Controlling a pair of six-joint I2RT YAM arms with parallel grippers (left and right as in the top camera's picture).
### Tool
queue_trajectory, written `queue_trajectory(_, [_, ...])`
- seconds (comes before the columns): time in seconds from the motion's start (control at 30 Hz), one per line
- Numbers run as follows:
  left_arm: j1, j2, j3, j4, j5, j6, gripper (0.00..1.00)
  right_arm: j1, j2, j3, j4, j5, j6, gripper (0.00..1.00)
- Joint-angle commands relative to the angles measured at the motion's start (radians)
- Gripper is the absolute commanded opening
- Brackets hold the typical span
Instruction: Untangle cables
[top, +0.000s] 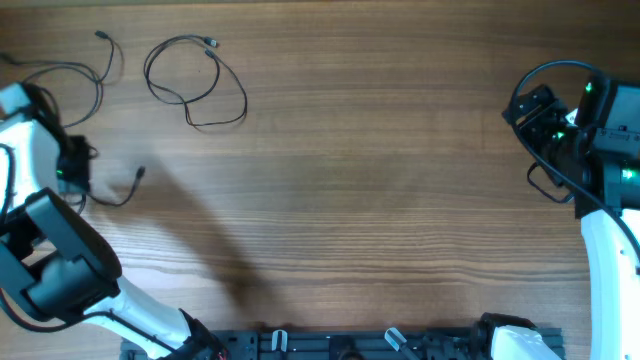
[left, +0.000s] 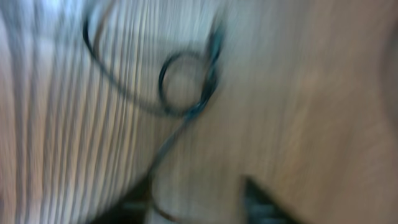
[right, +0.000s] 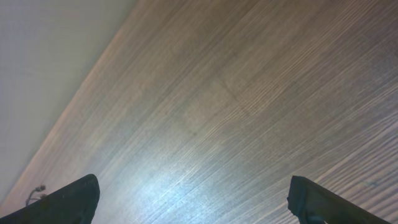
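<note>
Wood-grain table (top: 380, 180); thin black cables (top: 183, 100) loosely looped.

No lettering, label, brand mark or number can be read anywhere in the three views, whether on the cables (top: 195, 85) in the upper left of the overhead frame or on the wooden table (top: 380, 180) beneath them. The left wrist view is too blurred for any print to show.
</note>
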Motion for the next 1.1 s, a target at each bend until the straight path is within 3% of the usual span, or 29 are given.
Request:
queue_trajectory(0.0, [-0.028, -0.009, -0.024, -0.024, 0.109, 0.07, 1.0, -0.002, -0.001, 0.011, 0.016, -0.009, 0.023, 1.0])
queue_trajectory(0.17, [-0.101, -0.197, -0.022, -0.029, 0.257, 0.317, 1.0, -0.002, -0.001, 0.011, 0.041, -0.008, 0.023, 1.0])
queue_trajectory(0.37, [-0.387, -0.645, -0.023, -0.023, 0.244, 0.496, 1.0, -0.002, -0.001, 0.011, 0.034, -0.008, 0.037, 1.0])
queue_trajectory(0.47, [-0.474, -0.846, -0.023, -0.067, 0.15, 0.498, 1.0, -0.002, -0.001, 0.011, 0.034, -0.008, 0.037, 1.0])
queue_trajectory(0.57, [-0.482, -1.013, -0.023, -0.218, 0.132, 0.498, 1.0, -0.002, -0.001, 0.011, 0.034, -0.008, 0.037, 1.0])
queue_trajectory(0.9, [-0.483, -1.354, -0.023, -0.564, 0.132, 0.498, 1.0, -0.002, -0.001, 0.011, 0.034, -0.008, 0.037, 1.0])
queue_trajectory(1.07, [-0.489, -1.559, -0.022, -0.576, 0.132, 0.498, 1.0, -0.002, -0.001, 0.011, 0.034, -0.008, 0.038, 1.0])
